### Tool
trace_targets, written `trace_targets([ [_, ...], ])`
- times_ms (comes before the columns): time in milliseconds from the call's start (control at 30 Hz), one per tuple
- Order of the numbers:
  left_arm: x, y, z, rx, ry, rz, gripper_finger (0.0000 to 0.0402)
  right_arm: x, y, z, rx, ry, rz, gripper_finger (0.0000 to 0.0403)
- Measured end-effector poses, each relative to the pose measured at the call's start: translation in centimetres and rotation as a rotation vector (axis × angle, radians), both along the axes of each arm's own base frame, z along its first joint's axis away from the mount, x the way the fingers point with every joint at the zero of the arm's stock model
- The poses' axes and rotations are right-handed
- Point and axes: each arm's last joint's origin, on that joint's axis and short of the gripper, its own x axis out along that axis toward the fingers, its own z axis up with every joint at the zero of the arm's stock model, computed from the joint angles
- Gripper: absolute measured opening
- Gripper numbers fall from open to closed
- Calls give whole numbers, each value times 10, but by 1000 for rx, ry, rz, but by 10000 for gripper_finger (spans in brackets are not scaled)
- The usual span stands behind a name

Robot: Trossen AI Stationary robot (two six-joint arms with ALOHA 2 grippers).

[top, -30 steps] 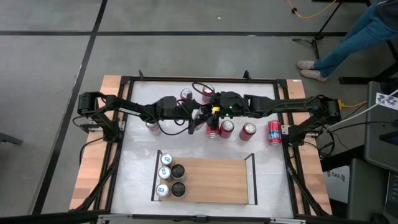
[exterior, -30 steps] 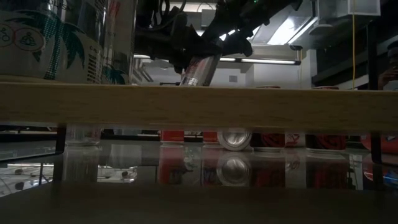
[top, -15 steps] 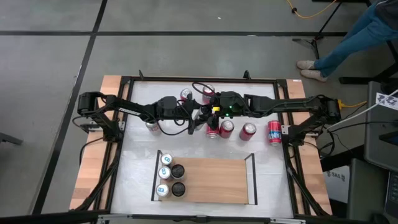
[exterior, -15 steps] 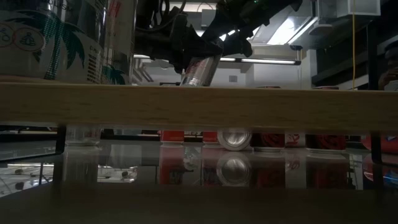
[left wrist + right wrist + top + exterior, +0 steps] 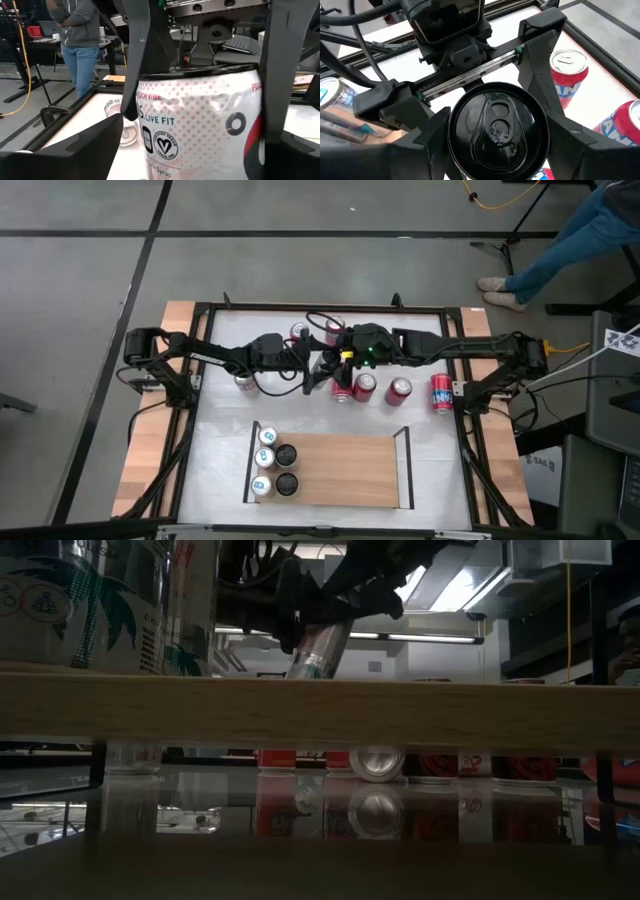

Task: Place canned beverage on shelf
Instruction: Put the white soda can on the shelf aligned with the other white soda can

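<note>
The shelf (image 5: 340, 470) lies nearest, well in front of both arms. Above the bench's (image 5: 330, 420) far half, a white dotted can (image 5: 200, 125) hangs tilted between the two end effectors — the right end effector (image 5: 492, 127) pinches it near the black lid, while the left end effector (image 5: 200, 60) has spread away from its sides, seemingly letting go. Compared with a second ago, the can sits slightly higher.

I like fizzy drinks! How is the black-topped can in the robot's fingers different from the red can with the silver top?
The black-topped can has a white, dotted label; the red can is red with a silver top. The black-topped can is held off the table by the right gripper; the red can stands on the table. Both are drink cans with pull tabs.
</note>
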Motion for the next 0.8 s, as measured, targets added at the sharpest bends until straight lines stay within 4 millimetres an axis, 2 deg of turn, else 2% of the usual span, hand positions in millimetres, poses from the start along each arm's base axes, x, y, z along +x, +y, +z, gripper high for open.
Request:
trace_targets([
  [800,-1,-1,-3,-60,32,-10,377,-14,-2,47,-134,148,-5,240],
])
